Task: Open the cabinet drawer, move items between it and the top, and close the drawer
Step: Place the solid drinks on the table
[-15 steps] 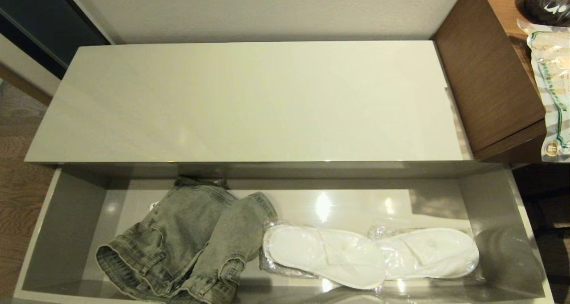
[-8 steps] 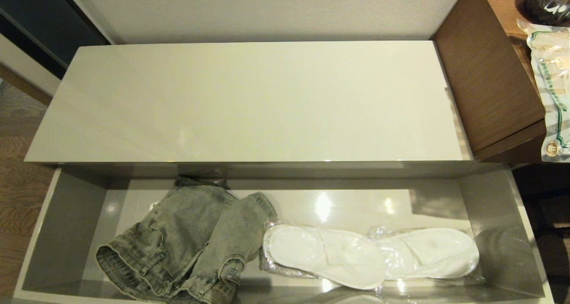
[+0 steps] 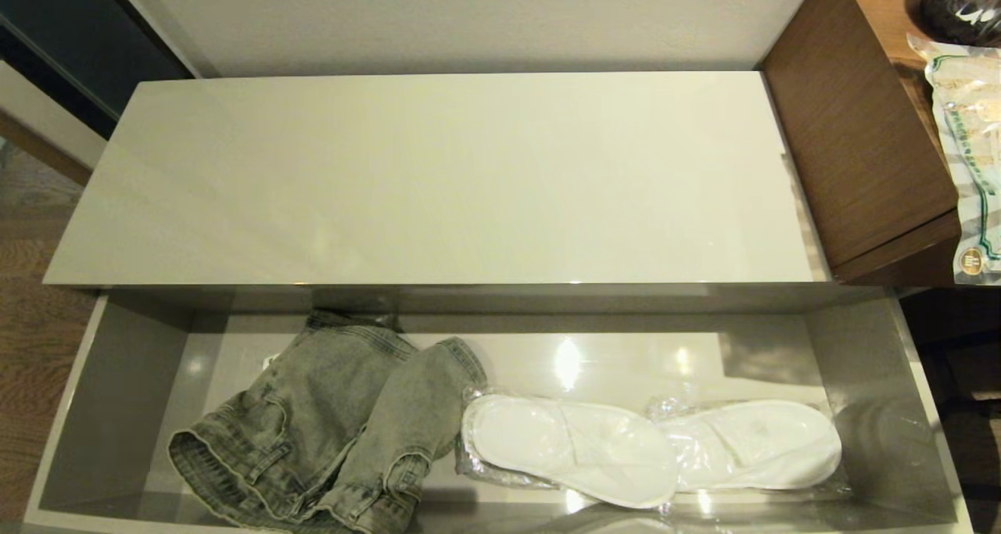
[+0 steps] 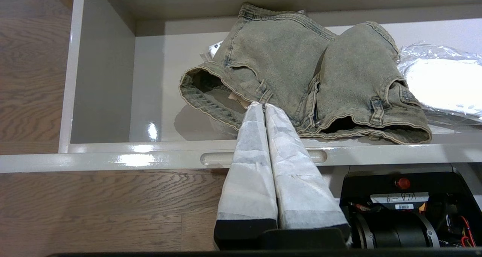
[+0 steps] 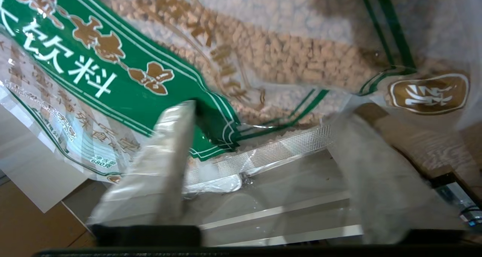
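The cabinet drawer [image 3: 117, 409] stands pulled out below the bare glossy top [image 3: 438, 174]. Folded grey jeans [image 3: 328, 424] lie in its left half. The clear packet [image 3: 974, 151] with brown contents and green-white labels lies on the brown desk at the right, overhanging its front edge. Neither gripper shows in the head view. In the right wrist view my right gripper [image 5: 265, 112] is open, with the packet [image 5: 282, 53] and its sealed edge between the fingers. My left gripper [image 4: 260, 104] is shut on nothing, low before the drawer front [image 4: 113, 159], pointing at the jeans [image 4: 286, 69].
White slippers in clear plastic [image 3: 641, 452] fill the drawer's right half. The brown wood-grain desk [image 3: 852, 127] rises beside the cabinet's right end, with a dark round object [image 3: 962, 2] at its back. An oblong notch [image 4: 214, 158] sits in the drawer front. Wood floor lies to the left.
The packet on the desk has shifted very slightly at its near end. The drawer, jeans and slippers have not moved.
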Tool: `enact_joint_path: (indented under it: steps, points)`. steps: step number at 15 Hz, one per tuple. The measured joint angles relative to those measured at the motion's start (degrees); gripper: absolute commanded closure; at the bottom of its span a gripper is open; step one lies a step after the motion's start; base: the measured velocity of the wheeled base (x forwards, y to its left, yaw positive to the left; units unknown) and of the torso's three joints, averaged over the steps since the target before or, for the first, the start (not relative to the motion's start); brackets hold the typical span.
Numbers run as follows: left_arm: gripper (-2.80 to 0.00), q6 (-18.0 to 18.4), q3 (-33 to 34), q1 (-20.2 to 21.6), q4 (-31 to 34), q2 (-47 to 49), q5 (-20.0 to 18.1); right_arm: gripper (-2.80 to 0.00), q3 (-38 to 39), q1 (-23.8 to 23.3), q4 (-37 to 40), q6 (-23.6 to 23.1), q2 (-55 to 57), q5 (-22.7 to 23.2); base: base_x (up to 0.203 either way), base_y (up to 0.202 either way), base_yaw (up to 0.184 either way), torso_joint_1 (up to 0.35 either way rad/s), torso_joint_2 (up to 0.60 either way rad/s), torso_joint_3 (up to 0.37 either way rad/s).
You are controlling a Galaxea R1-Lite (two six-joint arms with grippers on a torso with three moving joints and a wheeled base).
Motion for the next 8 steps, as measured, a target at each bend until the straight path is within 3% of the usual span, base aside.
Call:
enact_joint_path:
  steps: [8]
  points:
    - [0.00,0.0,0.0,0.0,0.0,0.0,0.0,0.00,0.1,0.0,0.2,0.3,-1.8,0.1,0.000,0.000,0.000,0.000,0.00,0.000]
